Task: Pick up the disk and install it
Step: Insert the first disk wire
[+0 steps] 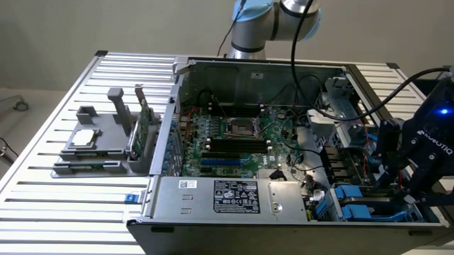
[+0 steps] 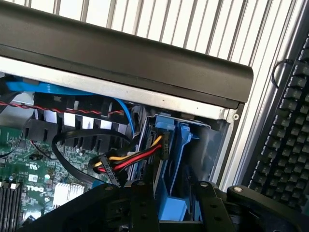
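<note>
Grey fixture (image 1: 95, 146) is standing outside the computer case (image 1: 212, 236), on the exterior view's left, keeping the green circuit card (image 1: 142, 125) upright.

Claw (image 1: 402, 194) is hanging over the case's drive bay (image 2: 215, 145), straddling the disk (image 2: 171, 209). Jaws: part open.

Disk is sitting on edge, presumably to match the slot, with its long axis seemingly running down into the bay.

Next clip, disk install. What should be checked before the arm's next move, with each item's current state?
1. The gripper is over the drive bay: ok.
2. The disk, seen by its blue carrier, is at the gripper and faces the bay: ok.
3. Disk firmly held: cannot tell.
4. Red-yellow cable clear of the bay: not ok, it runs right up to it.
5. Side of the case open: ok.
</note>
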Tool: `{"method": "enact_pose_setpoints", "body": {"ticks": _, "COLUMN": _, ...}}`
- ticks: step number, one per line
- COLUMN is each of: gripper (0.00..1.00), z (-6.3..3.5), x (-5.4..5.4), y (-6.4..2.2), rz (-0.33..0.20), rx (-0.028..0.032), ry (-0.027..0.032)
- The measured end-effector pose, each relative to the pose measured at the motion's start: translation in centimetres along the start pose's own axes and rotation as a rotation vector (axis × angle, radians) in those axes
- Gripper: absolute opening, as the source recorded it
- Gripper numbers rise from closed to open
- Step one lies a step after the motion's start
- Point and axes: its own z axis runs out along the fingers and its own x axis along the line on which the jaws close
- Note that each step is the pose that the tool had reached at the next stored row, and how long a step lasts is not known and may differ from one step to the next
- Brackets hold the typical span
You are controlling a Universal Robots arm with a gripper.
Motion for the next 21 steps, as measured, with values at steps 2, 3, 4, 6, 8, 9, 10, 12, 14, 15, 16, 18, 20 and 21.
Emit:
{"method": "enact_pose_setpoints", "body": {"ticks": 2, "gripper": 0.37, "z": 0.11, "x": 0.0, "y": 0.18, "rz": 0.006, "rx": 0.0004, "ry": 0.0018}}
{"method": "enact_pose_setpoints", "body": {"ticks": 3, "gripper": 0.37, "z": 0.15, "x": 0.0, "y": 0.26, "rz": 0.009, "rx": 0.0006, "ry": 0.0026}}
{"method": "enact_pose_setpoints", "body": {"ticks": 4, "gripper": 0.37, "z": 0.17, "x": 0.0, "y": 0.31, "rz": 0.012, "rx": 0.0008, "ry": 0.0034}}
{"method": "enact_pose_setpoints", "body": {"ticks": 6, "gripper": 0.37, "z": 0.18, "x": -0.1, "y": 0.44, "rz": 0.015, "rx": 0.0012, "ry": 0.0048}}
{"method": "enact_pose_setpoints", "body": {"ticks": 8, "gripper": 0.37, "z": 0.2, "x": -0.1, "y": 0.54, "rz": 0.017, "rx": 0.0014, "ry": 0.007}}
{"method": "enact_pose_setpoints", "body": {"ticks": 9, "gripper": 0.37, "z": 0.2, "x": -0.1, "y": 0.59, "rz": 0.018, "rx": 0.0018, "ry": 0.0084}}
{"method": "enact_pose_setpoints", "body": {"ticks": 10, "gripper": 0.37, "z": 0.2, "x": -0.1, "y": 0.63, "rz": 0.019, "rx": 0.002, "ry": 0.0102}}
{"method": "enact_pose_setpoints", "body": {"ticks": 12, "gripper": 0.37, "z": 0.2, "x": -0.1, "y": 0.68, "rz": 0.02, "rx": 0.0027, "ry": 0.0148}}
{"method": "enact_pose_setpoints", "body": {"ticks": 14, "gripper": 0.37, "z": 0.21, "x": -0.1, "y": 0.71, "rz": 0.022, "rx": 0.0037, "ry": 0.0201}}
{"method": "enact_pose_setpoints", "body": {"ticks": 15, "gripper": 0.37, "z": 0.21, "x": -0.1, "y": 0.73, "rz": 0.023, "rx": 0.004, "ry": 0.0228}}
{"method": "enact_pose_setpoints", "body": {"ticks": 16, "gripper": 0.37, "z": 0.2, "x": -0.1, "y": 0.77, "rz": 0.024, "rx": 0.0041, "ry": 0.025}}
{"method": "enact_pose_setpoints", "body": {"ticks": 18, "gripper": 0.37, "z": 0.2, "x": -0.2, "y": 0.94, "rz": 0.025, "rx": 0.0046, "ry": 0.027}}
{"method": "enact_pose_setpoints", "body": {"ticks": 20, "gripper": 0.37, "z": 0.18, "x": -0.2, "y": 1.21, "rz": 0.026, "rx": 0.0051, "ry": 0.0276}}
{"method": "enact_pose_setpoints", "body": {"ticks": 21, "gripper": 0.37, "z": 0.17, "x": -0.3, "y": 1.35, "rz": 0.026, "rx": 0.0053, "ry": 0.0279}}
